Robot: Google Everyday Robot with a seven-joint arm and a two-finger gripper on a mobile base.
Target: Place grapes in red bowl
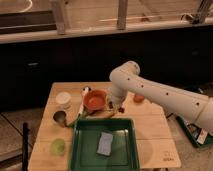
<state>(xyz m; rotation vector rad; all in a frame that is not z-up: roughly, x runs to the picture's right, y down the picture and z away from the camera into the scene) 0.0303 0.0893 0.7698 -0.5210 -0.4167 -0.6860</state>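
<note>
The red bowl is a round orange-red shallow bowl on the wooden table, just beyond the green tray. My gripper hangs from the white arm, which reaches in from the right. It is well above the table at the bowl's right rim, between the bowl and the tray's far edge. The grapes show as small dark red things at and just below the gripper's end.
A green tray at the table's front holds a grey-blue sponge. A small orange fruit lies right of the arm. A white cup, a metal cup and a lime-green cup stand on the left.
</note>
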